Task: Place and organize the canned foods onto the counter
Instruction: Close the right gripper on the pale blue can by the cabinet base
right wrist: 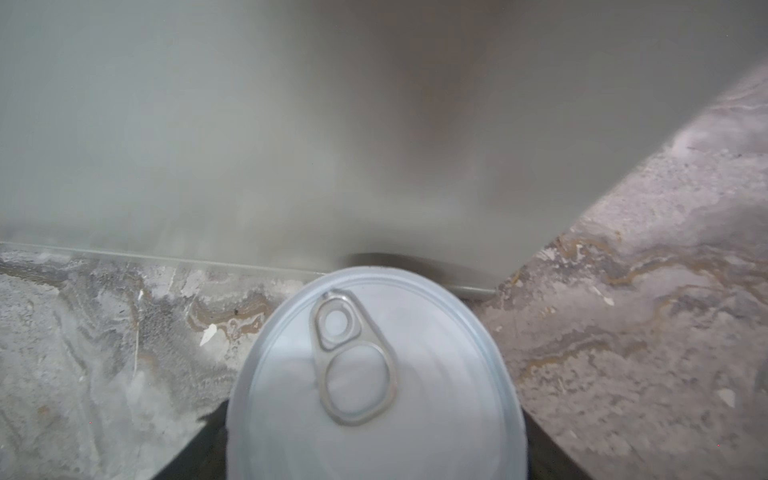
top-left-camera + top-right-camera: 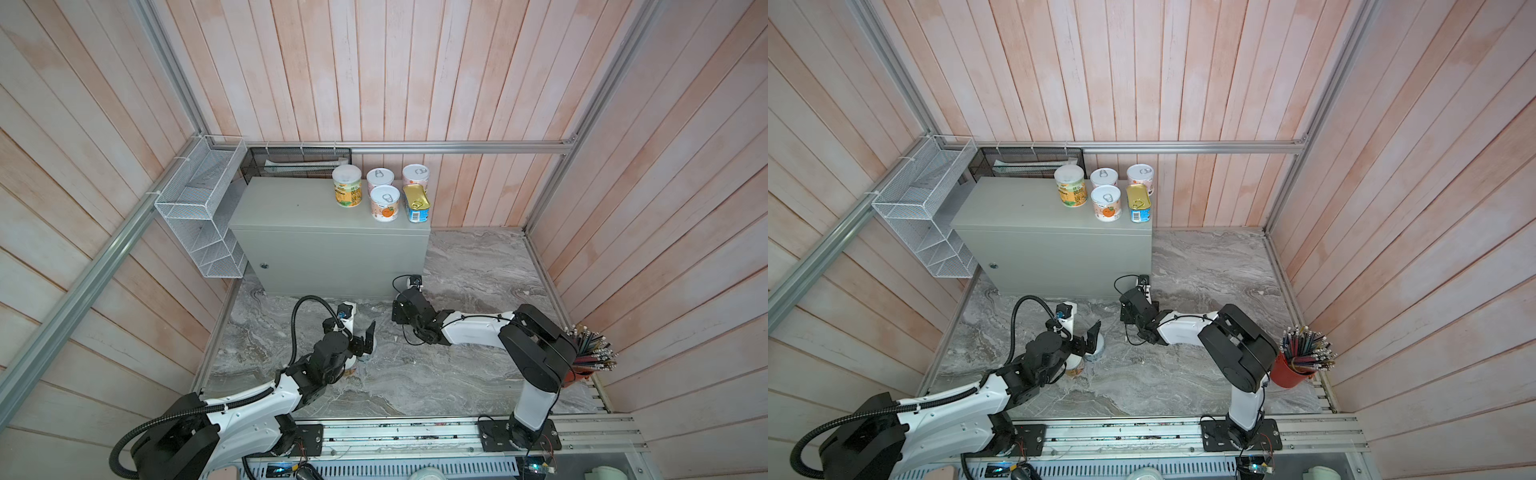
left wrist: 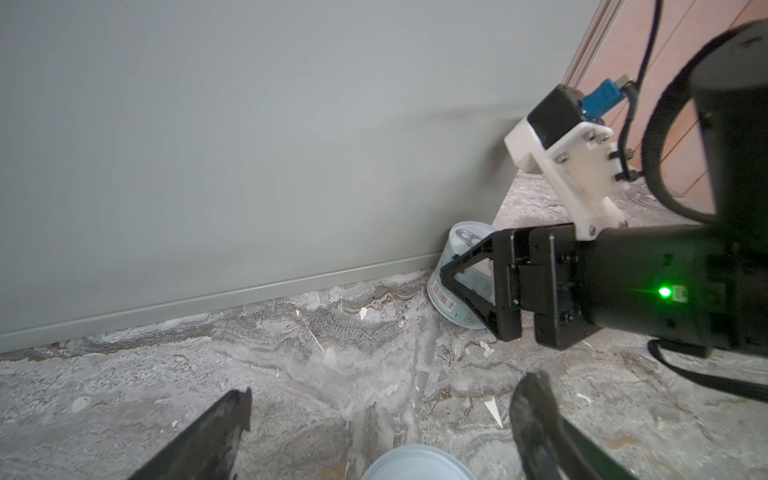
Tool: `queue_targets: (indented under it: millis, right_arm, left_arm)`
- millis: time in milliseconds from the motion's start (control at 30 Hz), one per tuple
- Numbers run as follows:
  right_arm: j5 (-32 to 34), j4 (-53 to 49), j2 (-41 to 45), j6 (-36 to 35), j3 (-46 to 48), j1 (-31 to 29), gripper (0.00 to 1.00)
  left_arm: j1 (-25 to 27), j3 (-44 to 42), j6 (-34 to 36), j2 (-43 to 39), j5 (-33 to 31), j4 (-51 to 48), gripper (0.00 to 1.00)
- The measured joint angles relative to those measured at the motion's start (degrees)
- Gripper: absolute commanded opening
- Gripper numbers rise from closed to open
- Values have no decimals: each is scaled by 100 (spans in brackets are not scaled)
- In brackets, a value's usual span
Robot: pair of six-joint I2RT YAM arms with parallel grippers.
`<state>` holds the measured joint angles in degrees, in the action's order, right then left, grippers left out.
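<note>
1. Straddling the pull-tab can (image 1: 365, 365), on the marble surface (image 2: 478, 266) by the front right corner of the counter (image 2: 299, 199), with the right gripper (image 1: 374, 428); fingers close on both sides, squeezing or not impossible to tell.
2. Risking scraping the counter's front face while lifting.
3. Still well below the placed cans (image 2: 384, 203) crowding its rear right corner, including the gold-topped tin (image 2: 415, 201) at the right edge.
4. Holding the left gripper (image 2: 360, 340) wide open over two more cans (image 2: 1095, 353); risking tipping one.

Counter (image 2: 328, 249) plain grey; marble surface (image 2: 457, 374) grey-veined; cup (image 2: 1285, 374) red; tin (image 2: 415, 203) gold-topped blue.
</note>
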<state>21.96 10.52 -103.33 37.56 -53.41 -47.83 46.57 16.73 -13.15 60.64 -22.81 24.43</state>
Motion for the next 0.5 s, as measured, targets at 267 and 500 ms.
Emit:
queue_targets:
  millis: [267,500]
  right_arm:
    - [-33,-199,433,149,267,-2,67]
    - [-363,-575,1340,173,544,-15,67]
  left_arm:
    - [0,92,2,90,50,-2,100]
    - [0,442,26,581,435,-131,100]
